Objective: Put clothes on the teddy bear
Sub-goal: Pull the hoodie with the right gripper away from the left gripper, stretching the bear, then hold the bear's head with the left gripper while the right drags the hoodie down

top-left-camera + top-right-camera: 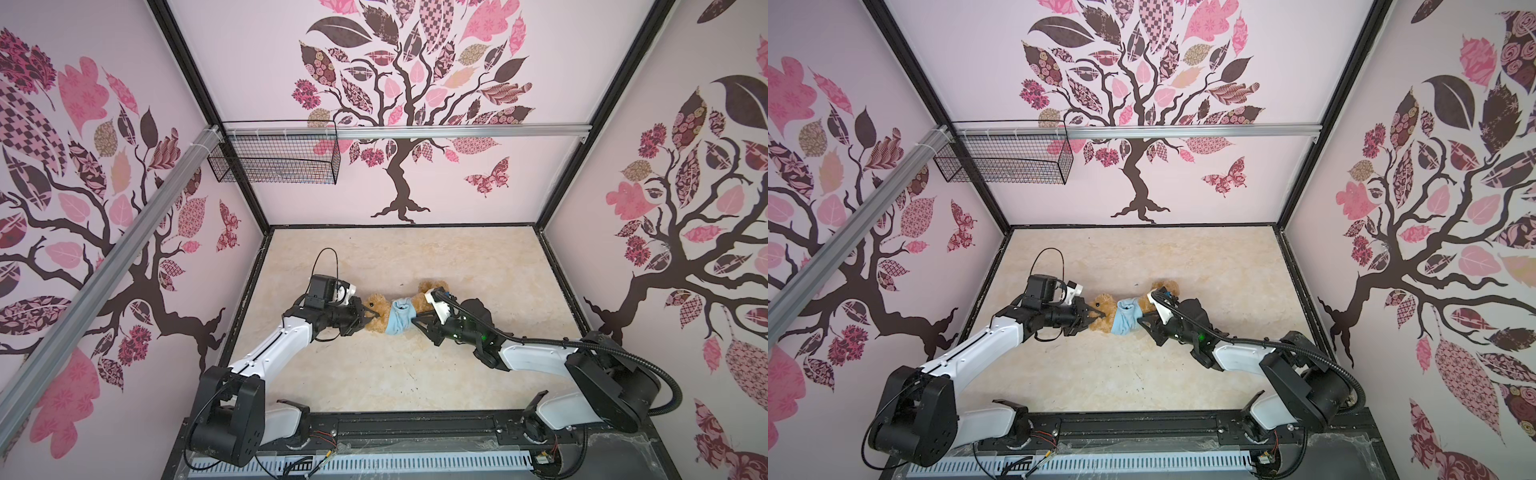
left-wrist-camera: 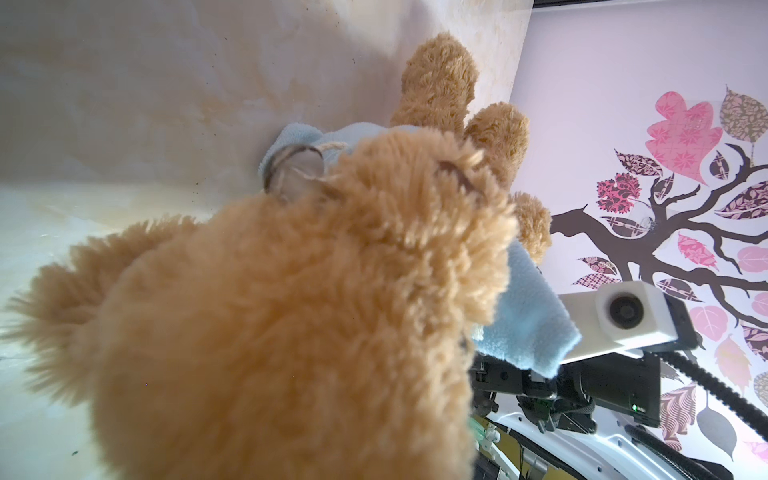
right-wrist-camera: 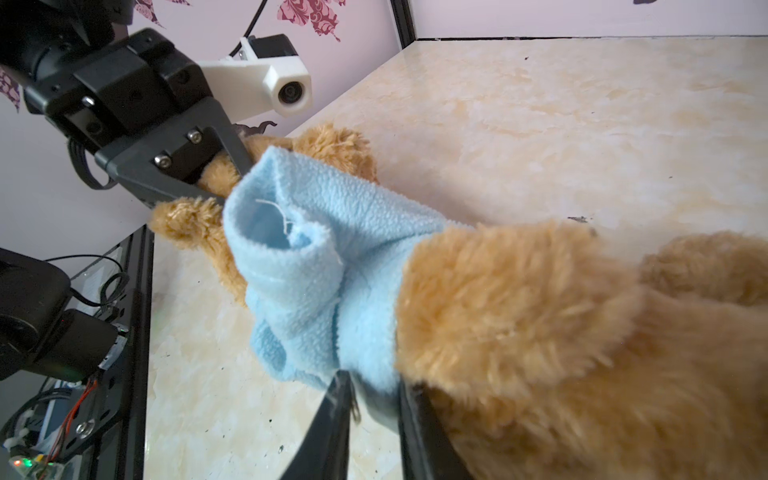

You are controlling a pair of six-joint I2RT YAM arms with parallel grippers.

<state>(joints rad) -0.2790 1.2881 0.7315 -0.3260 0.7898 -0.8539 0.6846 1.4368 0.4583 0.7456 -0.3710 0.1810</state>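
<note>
- Left fingers [image 1: 370,312]: closed on the head of the teddy bear [image 1: 376,306], likely anchoring it.
- Right fingers [image 1: 415,322]: drawn close on the hem of the light-blue shirt [image 1: 399,316], cloth between them, seemingly to tug it down the body.
- Teddy bear: held up off the surface [image 1: 374,374], centre, head left, legs right.
- Right wrist view alone shows that pinched cloth; left wrist view gives mostly fur, grip unreadable there.

Soft even light; fisheye-bent edges; close wrist views blurred.
</note>
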